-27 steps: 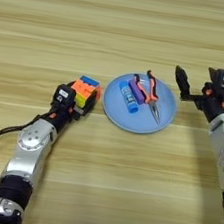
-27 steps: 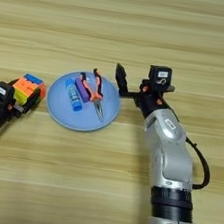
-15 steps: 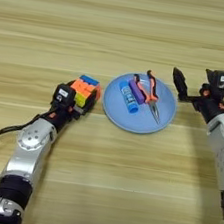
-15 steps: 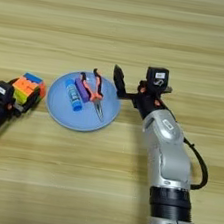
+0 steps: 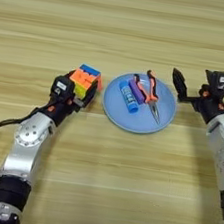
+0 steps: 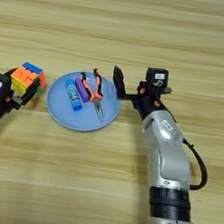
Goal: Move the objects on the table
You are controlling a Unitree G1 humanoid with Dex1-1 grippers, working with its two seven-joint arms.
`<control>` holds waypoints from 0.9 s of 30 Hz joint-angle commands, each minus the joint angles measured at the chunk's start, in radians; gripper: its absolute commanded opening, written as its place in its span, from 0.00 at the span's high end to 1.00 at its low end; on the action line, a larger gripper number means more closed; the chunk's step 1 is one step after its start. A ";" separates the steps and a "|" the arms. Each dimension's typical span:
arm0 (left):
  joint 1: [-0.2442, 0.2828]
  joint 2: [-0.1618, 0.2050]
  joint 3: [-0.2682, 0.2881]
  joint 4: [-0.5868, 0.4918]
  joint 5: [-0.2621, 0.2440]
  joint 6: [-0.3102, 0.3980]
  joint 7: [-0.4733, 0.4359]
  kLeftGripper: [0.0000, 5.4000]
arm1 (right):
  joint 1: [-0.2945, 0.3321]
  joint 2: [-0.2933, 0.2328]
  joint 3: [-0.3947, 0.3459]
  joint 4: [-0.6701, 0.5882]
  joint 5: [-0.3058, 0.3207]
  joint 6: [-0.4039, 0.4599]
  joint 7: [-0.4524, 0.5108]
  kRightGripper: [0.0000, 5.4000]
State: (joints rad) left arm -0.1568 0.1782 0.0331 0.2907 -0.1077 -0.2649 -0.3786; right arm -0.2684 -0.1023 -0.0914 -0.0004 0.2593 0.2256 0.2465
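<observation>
left gripper point(image 5: 84, 91) grips cube point(image 5: 84, 80); pliers point(image 5: 151, 93) on plate point(image 5: 164, 116).

Lit evenly and brightly from above, casting only soft, short shadows under the plate point(image 5: 115, 109) at frame centre. Showing mild softness throughout, no glare on the table point(image 5: 124, 25), planks bowing slightly near edges.

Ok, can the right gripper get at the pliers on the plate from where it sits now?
Probably yes. The right gripper is open, beside the light-blue plate's right rim. The orange-handled pliers are the nearest thing on the plate, with only bare plate between. The purple bar lies close on their far side.
</observation>
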 commanded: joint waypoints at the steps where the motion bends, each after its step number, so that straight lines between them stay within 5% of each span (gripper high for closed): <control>1: 0.009 0.004 -0.017 -0.086 -0.004 0.046 -0.005 0.38 | -0.006 -0.007 -0.030 0.004 0.011 -0.012 -0.011 0.00; 16: -0.017 -0.021 -0.097 -0.188 -0.011 0.128 -0.040 0.38 | -0.005 -0.039 -0.115 0.027 0.012 -0.047 -0.052 0.00; 27: -0.110 -0.079 -0.207 -0.153 0.007 0.163 -0.080 0.38 | -0.003 -0.065 -0.202 0.043 0.031 -0.066 -0.078 0.00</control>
State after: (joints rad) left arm -0.2330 0.1155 -0.1464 0.1269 -0.1152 -0.1190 -0.4455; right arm -0.2679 -0.1572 -0.2794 0.0352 0.2790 0.1655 0.1778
